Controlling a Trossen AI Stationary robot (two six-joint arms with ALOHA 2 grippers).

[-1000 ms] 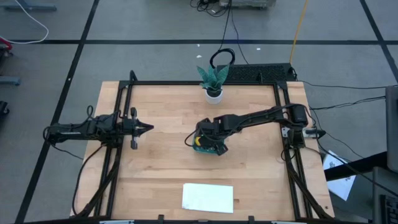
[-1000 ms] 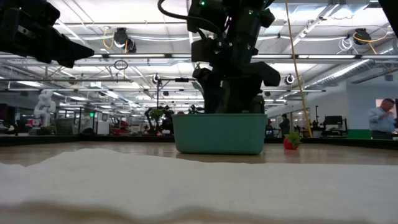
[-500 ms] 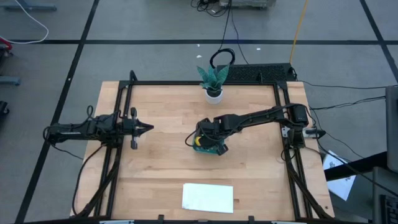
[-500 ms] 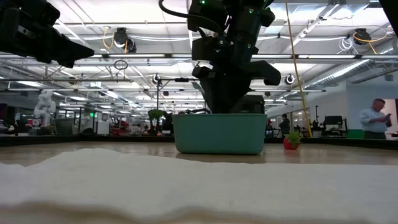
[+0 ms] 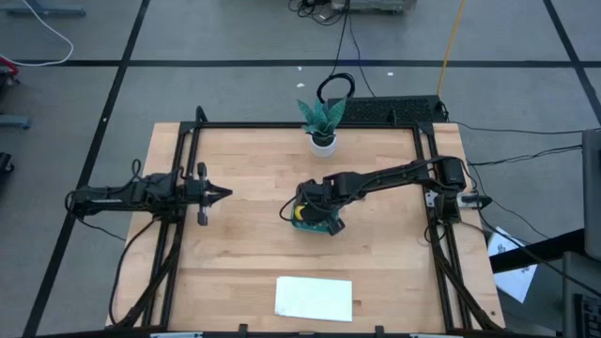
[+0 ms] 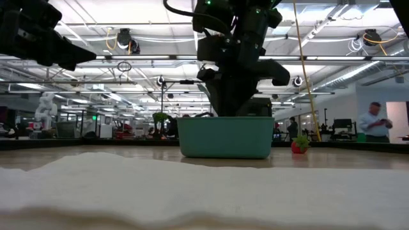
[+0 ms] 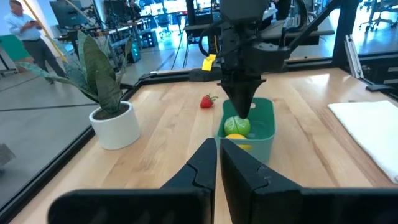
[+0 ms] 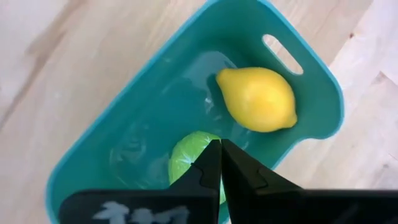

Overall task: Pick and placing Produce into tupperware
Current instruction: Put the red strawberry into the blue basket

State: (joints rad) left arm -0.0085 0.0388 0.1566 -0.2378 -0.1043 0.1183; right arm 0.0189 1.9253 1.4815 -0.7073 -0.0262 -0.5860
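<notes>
Strawberry [image 7: 207, 101] beside tub [image 7: 266, 116]

Large open robotics lab: high ceiling with strip lights [image 6: 96, 59], rows of workstations, a person [image 6: 372, 121] standing far off, loose cables [image 5: 343, 38] across grey taped floor, butcher-block wooden table [image 5: 244, 244].

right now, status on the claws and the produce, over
Right claw shut, over green piece in tub. Lemon in tub. Red piece on table outside. Left claw shut, parked at left edge.
</notes>
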